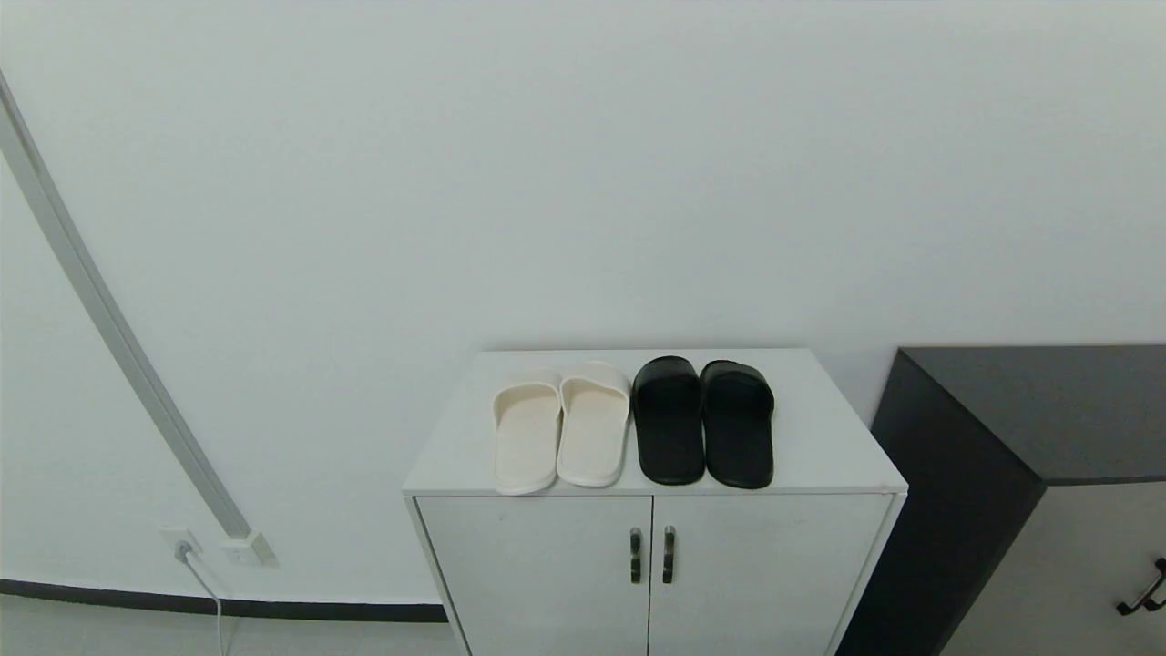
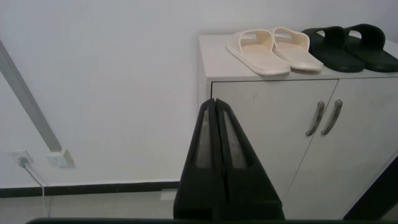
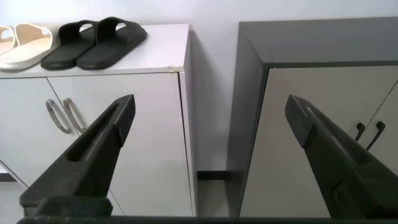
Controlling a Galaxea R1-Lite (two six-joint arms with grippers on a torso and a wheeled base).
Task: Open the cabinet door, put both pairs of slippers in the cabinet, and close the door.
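Observation:
A white cabinet (image 1: 547,574) stands against the wall with both doors closed and two dark handles (image 1: 651,554) at the middle seam. On its top lie a cream pair of slippers (image 1: 561,426) and, to their right, a black pair (image 1: 704,421), toes toward the wall. My left gripper (image 2: 215,109) is shut and empty, away from the cabinet's left side, below its top. My right gripper (image 3: 208,109) is wide open and empty, facing the gap between the white cabinet (image 3: 124,143) and the dark one.
A dark grey cabinet (image 1: 1002,474) with pale doors and a black handle (image 1: 1143,592) stands right of the white one. Wall sockets with a plugged cable (image 1: 196,565) and a slanted grey conduit (image 1: 100,310) are on the left wall. Floor lies left of the cabinet.

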